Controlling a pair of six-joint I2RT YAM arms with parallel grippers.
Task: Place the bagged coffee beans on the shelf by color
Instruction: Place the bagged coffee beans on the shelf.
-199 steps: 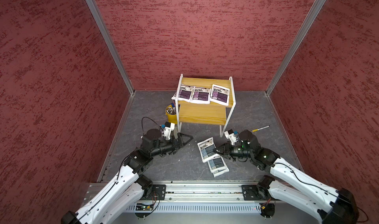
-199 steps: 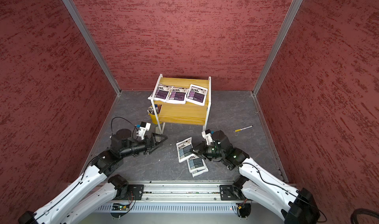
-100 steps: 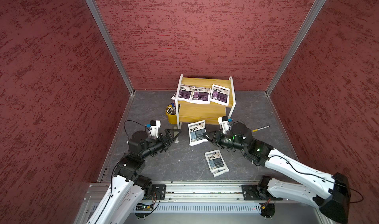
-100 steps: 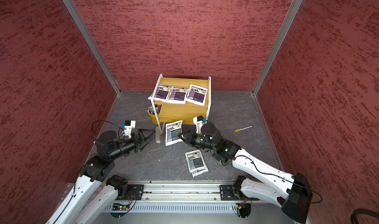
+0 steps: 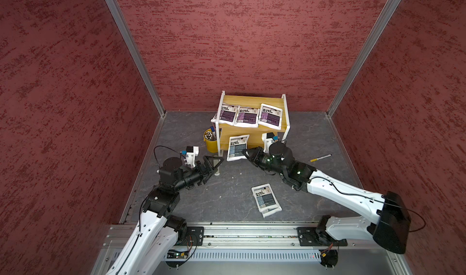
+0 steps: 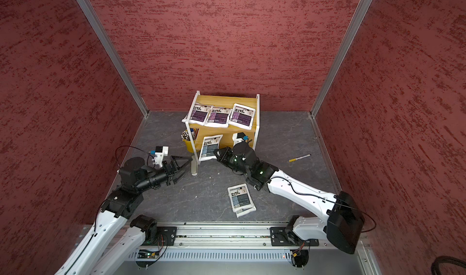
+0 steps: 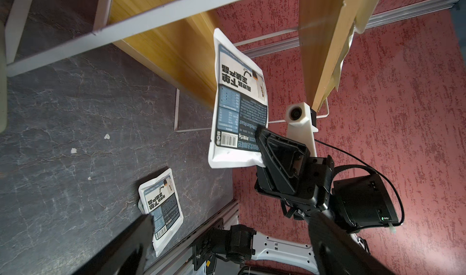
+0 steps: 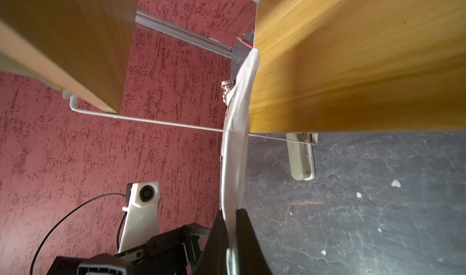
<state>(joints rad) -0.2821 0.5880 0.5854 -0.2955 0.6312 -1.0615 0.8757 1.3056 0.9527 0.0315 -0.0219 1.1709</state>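
Coffee bag: grey-blue panel, upright and off the table, pinched at a lower corner by R gripper. Top end sits at front edge of lower board of the shelf, by the leg on my L-arm side. I can't tell if it touches the wood.
Wrist cams: L one shows me that bag face-on. R one shows it edge-on alongside the board edge.
R gripper: fingers clamped hard on that bag, only the film between them.
L gripper: fingers spread wide, nothing in them. It hovers high over the table near the shelf's front leg, tips toward the held bag.
Shelf: mid back edge of the table, two wood boards, white frame.
Purple bags: 3 side by side along front of top board; the L-most overhangs the corner.
Stacked bags: 2 flat on the table toward its front edge, R of centre. Top one is grey-blue, face up; lower one mostly covered, colour n/k.
Bucket: yellow, pens in it, on the table just beside the shelf's L front leg.
Case: pale, oblong, on the table just beside L gripper tips.
Pen: lying toward R edge of the table, well apart from the rest.
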